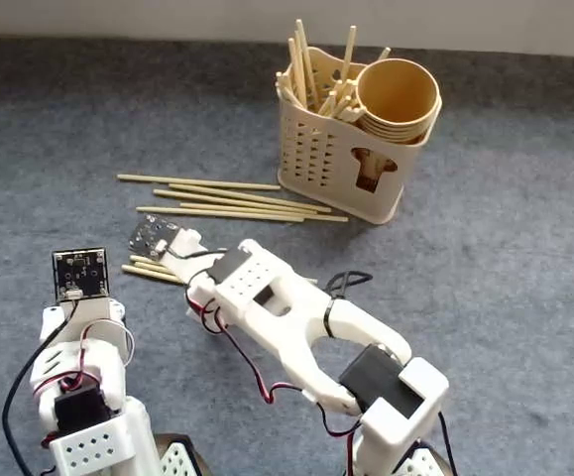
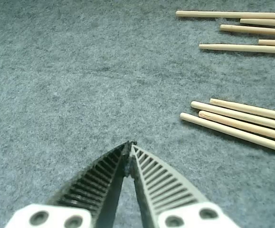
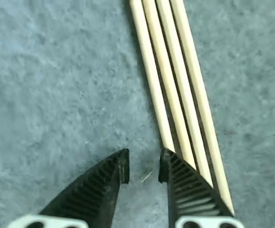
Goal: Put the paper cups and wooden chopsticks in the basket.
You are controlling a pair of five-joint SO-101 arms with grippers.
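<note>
Chopsticks (image 3: 165,80) run lengthwise straight ahead of the nearer right gripper (image 3: 144,164), jaws parted and empty; left gripper (image 2: 130,148) clenched, empty.

The right arm (image 1: 296,307) covers most of the near chopsticks (image 1: 153,273) (only their left ends peek out); the basket wall (image 1: 316,159) hides the cups' (image 1: 401,99) lower parts.

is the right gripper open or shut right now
Open. The right gripper has bare carpet showing between its fingers; the four chopsticks lie beside one finger, not gripped.
</note>
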